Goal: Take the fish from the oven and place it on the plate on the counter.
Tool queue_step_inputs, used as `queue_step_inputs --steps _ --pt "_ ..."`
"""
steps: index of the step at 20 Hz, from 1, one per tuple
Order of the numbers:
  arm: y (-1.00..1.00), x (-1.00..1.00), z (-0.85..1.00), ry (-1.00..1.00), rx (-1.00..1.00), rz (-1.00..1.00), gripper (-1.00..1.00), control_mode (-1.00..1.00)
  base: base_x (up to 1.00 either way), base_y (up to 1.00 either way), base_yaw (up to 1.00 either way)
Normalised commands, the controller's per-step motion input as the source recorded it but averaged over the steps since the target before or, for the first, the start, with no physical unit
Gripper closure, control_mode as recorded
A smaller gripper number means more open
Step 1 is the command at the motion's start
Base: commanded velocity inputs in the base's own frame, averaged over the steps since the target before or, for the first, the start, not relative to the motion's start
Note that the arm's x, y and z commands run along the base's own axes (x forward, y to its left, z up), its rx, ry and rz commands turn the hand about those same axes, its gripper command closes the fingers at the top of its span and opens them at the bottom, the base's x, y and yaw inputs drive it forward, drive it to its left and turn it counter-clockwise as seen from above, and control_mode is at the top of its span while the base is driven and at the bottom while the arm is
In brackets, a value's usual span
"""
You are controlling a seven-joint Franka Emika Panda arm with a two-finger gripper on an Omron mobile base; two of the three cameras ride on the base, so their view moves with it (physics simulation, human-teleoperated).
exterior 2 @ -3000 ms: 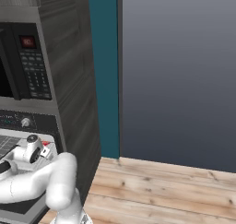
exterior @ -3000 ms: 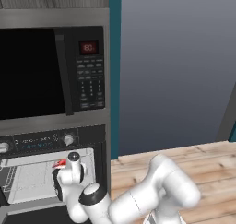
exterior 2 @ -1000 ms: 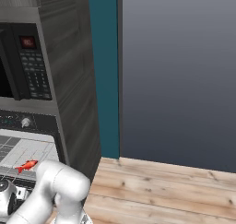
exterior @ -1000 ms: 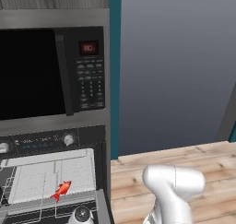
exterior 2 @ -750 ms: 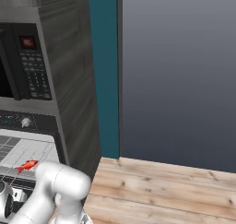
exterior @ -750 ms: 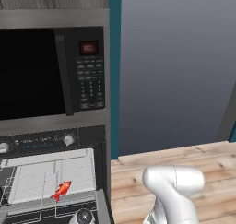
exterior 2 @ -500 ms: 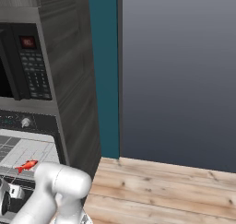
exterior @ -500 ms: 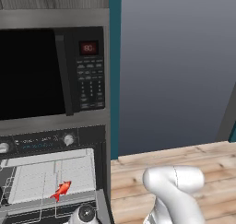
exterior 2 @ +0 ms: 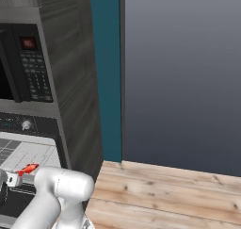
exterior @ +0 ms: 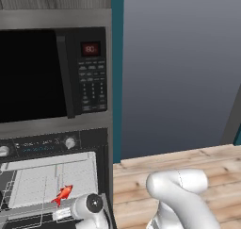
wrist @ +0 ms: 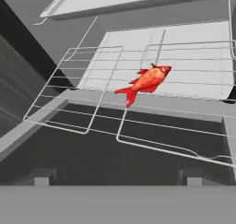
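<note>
The fish is seen lying on the wire rack inside the oven; the pincer is spread wide, grasping nothing.

- The fish is showing bright red-orange.
- The wire rack is looking pale silver-grey.
- The oven is wearing dark panels, perhaps over steel.
- The microwave is showing black, its display glowing red.
- The floor is showing light wooden planks.

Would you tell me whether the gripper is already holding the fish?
No, the fish lies free on the oven's wire rack, with nothing closed around it.
</note>
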Motion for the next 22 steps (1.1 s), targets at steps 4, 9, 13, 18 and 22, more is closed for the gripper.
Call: queue_step_inputs --steps 4,9,13,18,22 --pt "-0.03 0.8 0.73 0.0 0.13 -0.08 -1.0 -1.0 0.0 0.0 0.0" --pt "-0.01 0.56 0.51 0.17 0.04 -0.08 -1.0 -1.0 0.0 0.0 0.0" --pt "0.02 0.36 0.33 0.56 -0.09 -0.01 -1.0 -1.0 0.0 0.0 0.0" --pt "0.07 0.14 -0.06 0.29 -0.06 -0.01 -1.0 -1.0 0.0 0.0 0.0" --pt "0.0 0.08 -0.54 0.04 0.0 0.0 -1.0 -1.0 0.0 0.0 0.0"
